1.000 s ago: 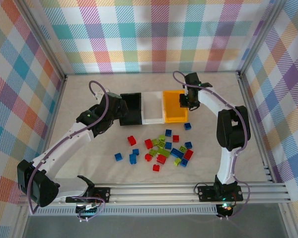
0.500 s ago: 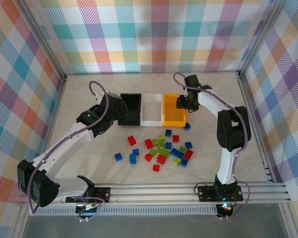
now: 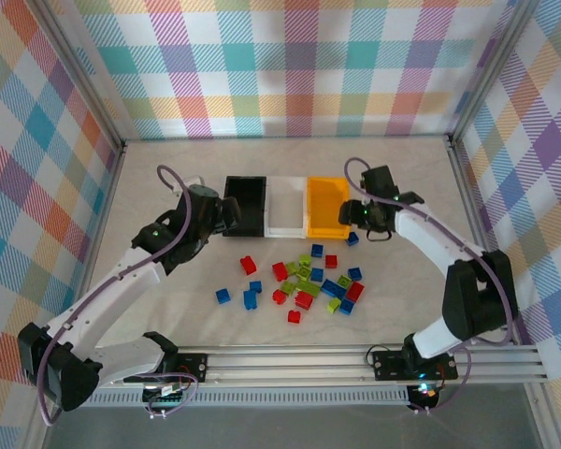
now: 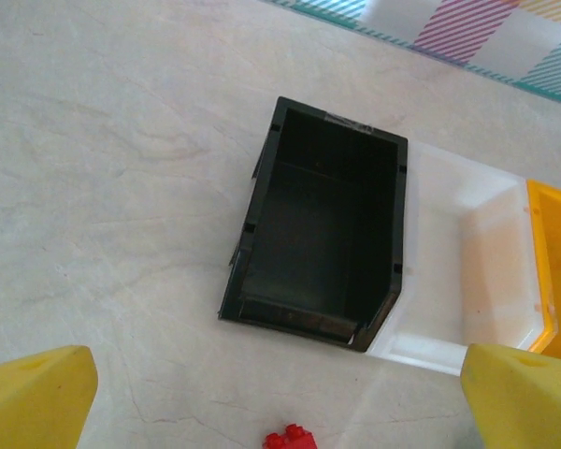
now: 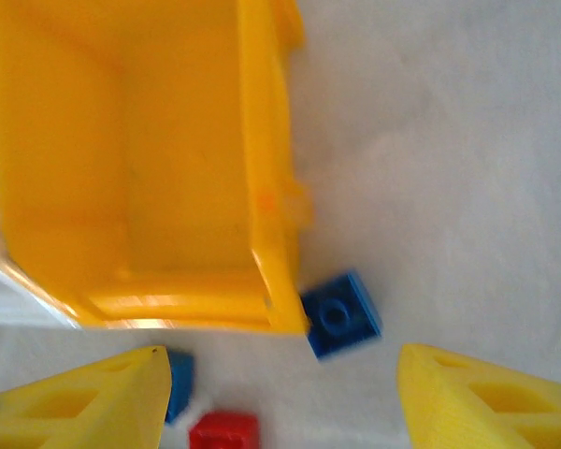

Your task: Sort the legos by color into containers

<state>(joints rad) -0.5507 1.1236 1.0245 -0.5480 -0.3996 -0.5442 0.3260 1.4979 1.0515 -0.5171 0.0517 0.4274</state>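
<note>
Three containers stand in a row at the back: a black one (image 3: 246, 204) (image 4: 323, 243), a white one (image 3: 285, 208) (image 4: 458, 271) and an orange-yellow one (image 3: 325, 208) (image 5: 122, 168). No legos show inside them. Red, blue and lime green legos (image 3: 309, 281) lie scattered in front. One blue lego (image 3: 352, 238) (image 5: 341, 315) rests against the orange bin's near right corner. My right gripper (image 3: 354, 217) (image 5: 285, 402) hovers open just above it, holding nothing. My left gripper (image 3: 227, 213) (image 4: 279, 402) is open beside the black bin's left front, with a red lego (image 4: 290, 438) below it.
A red lego (image 5: 224, 432) and another blue one (image 5: 179, 382) lie near my right gripper's left finger. Checkered walls with metal posts close in the table on three sides. A metal rail (image 3: 290, 360) runs along the near edge.
My right gripper has opened and pulled back from the orange bin's right rim toward its near corner. My left arm has shifted slightly left and forward.
</note>
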